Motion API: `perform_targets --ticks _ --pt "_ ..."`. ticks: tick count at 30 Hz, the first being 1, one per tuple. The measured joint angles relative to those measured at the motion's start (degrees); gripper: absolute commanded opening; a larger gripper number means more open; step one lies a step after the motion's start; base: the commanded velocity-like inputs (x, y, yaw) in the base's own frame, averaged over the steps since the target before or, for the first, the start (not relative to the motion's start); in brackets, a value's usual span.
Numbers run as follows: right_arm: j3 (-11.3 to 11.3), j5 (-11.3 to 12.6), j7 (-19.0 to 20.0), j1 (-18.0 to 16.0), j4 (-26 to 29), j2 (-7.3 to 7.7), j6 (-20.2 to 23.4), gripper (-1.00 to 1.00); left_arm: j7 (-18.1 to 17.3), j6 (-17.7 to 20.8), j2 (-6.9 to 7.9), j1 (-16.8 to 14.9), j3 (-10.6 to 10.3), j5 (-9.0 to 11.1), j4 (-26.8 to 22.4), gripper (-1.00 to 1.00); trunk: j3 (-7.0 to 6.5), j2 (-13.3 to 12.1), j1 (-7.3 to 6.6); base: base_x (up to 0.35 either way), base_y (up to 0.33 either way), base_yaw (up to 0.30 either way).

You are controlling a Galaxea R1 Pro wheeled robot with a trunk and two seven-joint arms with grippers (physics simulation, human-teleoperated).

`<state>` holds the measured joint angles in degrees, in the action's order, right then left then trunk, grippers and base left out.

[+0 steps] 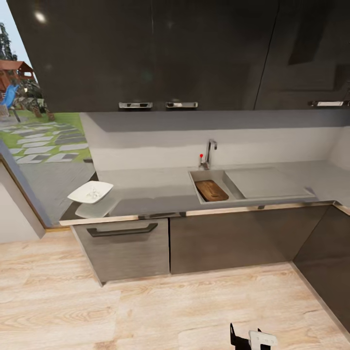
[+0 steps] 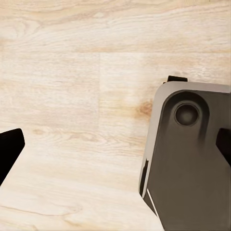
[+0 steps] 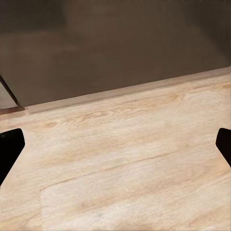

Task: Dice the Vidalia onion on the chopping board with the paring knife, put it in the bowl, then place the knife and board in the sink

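From the head view I face the kitchen counter from a few steps back. The brown chopping board [image 1: 211,190] lies inside the sink [image 1: 198,188], below the chrome faucet [image 1: 209,153]. The white bowl [image 1: 90,191] sits at the left end of the countertop [image 1: 150,187] with small pale pieces in it. The paring knife and a whole onion are out of view. My left gripper [image 2: 115,144] is open over the wood floor beside my dark base [image 2: 187,163]. My right gripper [image 3: 115,144] is open over the floor near a cabinet's foot.
Dark upper cabinets [image 1: 146,53] hang above the counter. A drawer front with a black handle [image 1: 121,229] sits under the bowl. The counter turns a corner at the right [image 1: 340,209]. A window [image 1: 34,121] opens at the left. Part of my arm [image 1: 253,338] shows at the bottom.
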<state>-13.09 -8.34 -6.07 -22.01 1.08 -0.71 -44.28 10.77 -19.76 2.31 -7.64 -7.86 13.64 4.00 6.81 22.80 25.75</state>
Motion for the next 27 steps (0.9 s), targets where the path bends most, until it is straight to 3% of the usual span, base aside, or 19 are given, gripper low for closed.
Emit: perform_targets --ticks 27 --pt "0.0 0.0 0.0 0.0 0.0 -0.06 0.0 1.00 0.0 0.0 0.00 0.0 0.0 0.0 0.0 1.00 -2.45 0.0 0.00 0.000 0.000 0.000"
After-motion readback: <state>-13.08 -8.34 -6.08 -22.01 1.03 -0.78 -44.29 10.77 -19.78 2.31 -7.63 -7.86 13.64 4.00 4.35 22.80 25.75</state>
